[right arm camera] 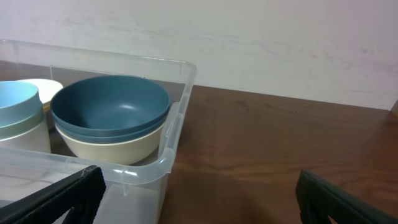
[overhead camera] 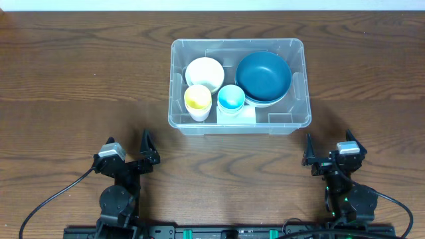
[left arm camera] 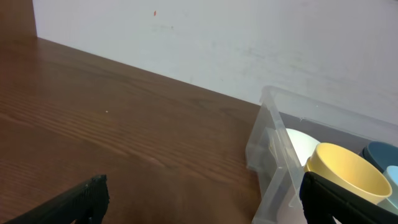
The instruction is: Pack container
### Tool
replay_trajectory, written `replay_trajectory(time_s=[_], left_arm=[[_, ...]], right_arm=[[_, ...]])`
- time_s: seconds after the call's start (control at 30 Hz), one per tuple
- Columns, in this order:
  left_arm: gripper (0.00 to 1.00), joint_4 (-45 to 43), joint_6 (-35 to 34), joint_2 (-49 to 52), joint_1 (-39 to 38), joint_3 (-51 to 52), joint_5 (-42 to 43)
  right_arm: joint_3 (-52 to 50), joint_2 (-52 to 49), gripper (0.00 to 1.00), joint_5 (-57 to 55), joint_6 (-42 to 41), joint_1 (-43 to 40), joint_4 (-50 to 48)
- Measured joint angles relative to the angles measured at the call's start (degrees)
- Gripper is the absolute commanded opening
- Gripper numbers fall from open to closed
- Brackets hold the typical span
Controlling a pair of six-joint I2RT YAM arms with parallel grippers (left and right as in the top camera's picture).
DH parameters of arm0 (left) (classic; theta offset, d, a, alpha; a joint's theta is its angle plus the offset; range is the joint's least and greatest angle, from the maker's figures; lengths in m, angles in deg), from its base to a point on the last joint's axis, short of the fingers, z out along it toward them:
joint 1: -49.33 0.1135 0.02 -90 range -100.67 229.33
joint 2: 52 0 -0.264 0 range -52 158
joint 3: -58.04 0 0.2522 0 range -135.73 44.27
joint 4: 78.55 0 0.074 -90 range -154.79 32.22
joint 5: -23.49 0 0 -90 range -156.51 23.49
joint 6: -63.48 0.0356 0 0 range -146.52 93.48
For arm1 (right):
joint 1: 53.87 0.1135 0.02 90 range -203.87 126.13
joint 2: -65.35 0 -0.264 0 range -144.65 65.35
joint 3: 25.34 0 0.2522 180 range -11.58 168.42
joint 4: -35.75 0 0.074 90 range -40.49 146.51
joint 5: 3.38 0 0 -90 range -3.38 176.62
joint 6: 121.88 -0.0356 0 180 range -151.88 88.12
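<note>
The clear plastic container [overhead camera: 300, 118] sits at the middle back of the table. Inside it are a white bowl [overhead camera: 204, 73], a yellow cup [overhead camera: 198, 99], a light blue cup [overhead camera: 231, 98] and dark blue bowls stacked on a cream one [overhead camera: 263, 77]. My left gripper [overhead camera: 129, 149] rests near the front left, open and empty, well short of the container [left arm camera: 267, 146]. My right gripper [overhead camera: 329, 149] rests at the front right, also open and empty. In the right wrist view the container's corner [right arm camera: 177, 140] and the stacked bowls [right arm camera: 111, 112] lie ahead to the left.
Dark wood table [overhead camera: 80, 79] stretches around the container on all sides. A white wall [left arm camera: 217, 43] stands behind the table. Black cables [overhead camera: 53, 199] run from the cameras on both grippers toward the front edge.
</note>
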Motion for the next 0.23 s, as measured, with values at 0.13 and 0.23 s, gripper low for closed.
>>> replay_trajectory(time_s=[0.13,0.23], left_arm=[[0.98,0.0,0.0,0.0,0.0,0.0,0.0],[0.98,0.0,0.0,0.0,0.0,0.0,0.0]], right_arm=[[0.0,0.0,0.99,0.0,0.0,0.0,0.0],[0.0,0.0,0.99,0.0,0.0,0.0,0.0]])
